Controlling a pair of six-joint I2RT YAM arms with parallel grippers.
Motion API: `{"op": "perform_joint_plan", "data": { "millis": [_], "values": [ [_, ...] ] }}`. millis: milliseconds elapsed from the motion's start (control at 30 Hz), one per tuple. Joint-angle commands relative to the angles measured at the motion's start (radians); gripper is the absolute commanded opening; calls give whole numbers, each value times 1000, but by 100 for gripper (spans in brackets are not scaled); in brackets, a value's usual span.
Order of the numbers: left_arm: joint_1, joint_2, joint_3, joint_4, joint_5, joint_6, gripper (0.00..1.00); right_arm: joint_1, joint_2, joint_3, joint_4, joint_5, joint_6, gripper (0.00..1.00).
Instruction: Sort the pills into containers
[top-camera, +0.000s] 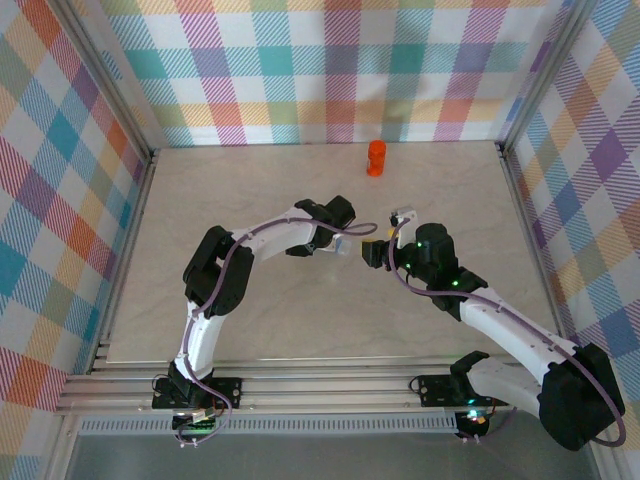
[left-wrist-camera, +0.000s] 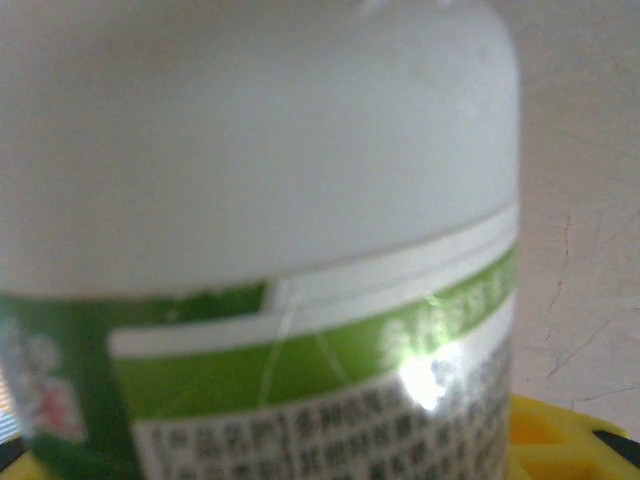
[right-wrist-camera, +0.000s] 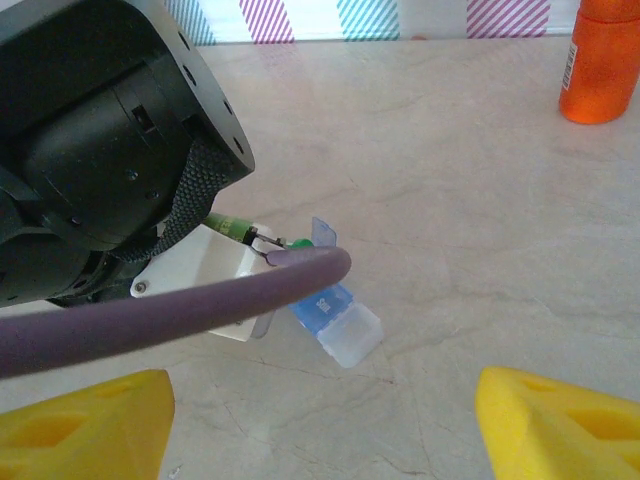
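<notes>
A whitish bottle with a green label band sits very close to my left wrist camera, and a yellow fingertip shows beside it at the lower right. From above, my left gripper is shut on this bottle at mid-table. The flat blue box lies on the table with its lid raised, just under the left wrist. A small green piece shows there, mostly hidden by a cable. My right gripper hovers open in front of the box, empty. The orange bottle stands upright at the back.
The left arm's black wrist and its purple cable hang close in front of the right gripper. Both grippers nearly meet at mid-table. Checked walls enclose the table on three sides.
</notes>
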Motion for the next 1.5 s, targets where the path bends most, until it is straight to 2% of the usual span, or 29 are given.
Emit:
{"op": "perform_joint_plan", "data": {
  "millis": [0, 367, 867, 1133, 1467],
  "values": [
    [-15, 2, -31, 11, -49, 54, 0, -3, 4, -14, 39, -15, 14, 78],
    [-21, 1, -55, 57, -110, 153, 0, -3, 16, -12, 45, -21, 19, 78],
    [-40, -35, 25, 3, -38, 135, 0, -3, 9, -13, 43, -22, 21, 78],
    [-41, -41, 26, -3, -35, 136, 0, -2, 11, -13, 45, -25, 22, 78],
    [-47, -15, 127, -52, 58, 69, 0, -3, 9, -12, 41, -25, 22, 78]
  ]
}}
